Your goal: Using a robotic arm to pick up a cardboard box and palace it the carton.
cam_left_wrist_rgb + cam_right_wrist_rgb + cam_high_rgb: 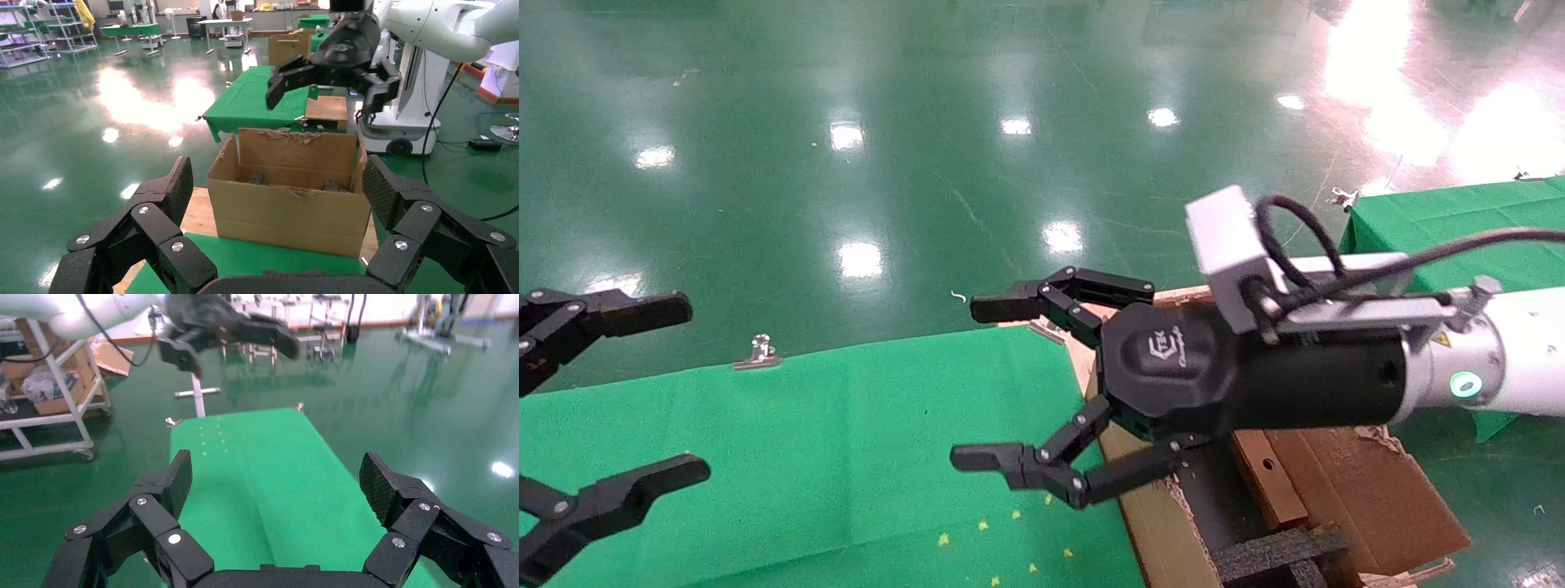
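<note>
Cardboard box [1266,480]: shows as a narrow brown face with one round hole, stands inside the carton [1369,490], close to the black foam insert [1279,552], mostly hidden under the arm. Carton: sits on the bare wooden right end of the green desk [846,457], ragged flaps spread open, near wall touching the green cloth's right edge. Right claw [964,382]: hangs above the carton's near wall and the green cloth's right edge, spread wide, grips nothing, points out over the green cloth. Behind it, carries a grey camera block [1227,237] with a looping black cable [1295,237] and a glowing teal ring [1465,384] on the white robotic arm [1520,351]. Left claw [695,388]: hovers at the desk's left end, well apart from the carton, also spread wide and empty. Elsewhere on the desk: a metal clip [760,352] on the far edge and small yellow specks [985,527] near the front edge. Beyond: glossy green floor [928,122].
</note>
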Controlling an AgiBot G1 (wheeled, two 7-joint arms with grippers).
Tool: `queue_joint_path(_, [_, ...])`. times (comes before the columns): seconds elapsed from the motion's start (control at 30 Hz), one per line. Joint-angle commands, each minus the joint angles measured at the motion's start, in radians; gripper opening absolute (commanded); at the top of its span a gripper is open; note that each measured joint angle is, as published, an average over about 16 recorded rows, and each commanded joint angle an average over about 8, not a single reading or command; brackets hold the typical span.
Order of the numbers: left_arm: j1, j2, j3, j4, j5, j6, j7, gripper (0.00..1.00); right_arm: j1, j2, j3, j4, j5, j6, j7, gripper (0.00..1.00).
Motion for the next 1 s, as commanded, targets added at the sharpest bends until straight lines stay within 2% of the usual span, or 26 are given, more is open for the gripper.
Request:
queue_joint_path(0.03, [0.0,0.0,0.0,0.0,0.0,0.0,0.0,1.0,-0.025,-0.002,0.029,0.009,0.017,-0.012,-0.035,1.0])
queue_joint_path(0.33, [0.0,0.0,0.0,0.0,0.0,0.0,0.0,1.0,-0.084,-0.006,0.095,0.028,0.056,-0.04,-0.107,1.0])
queue_joint_path(1.0, [0.0,0.0,0.0,0.0,0.0,0.0,0.0,1.0,-0.066,-0.005,0.074,0.023,0.044,-0.031,-0.088,1.0])
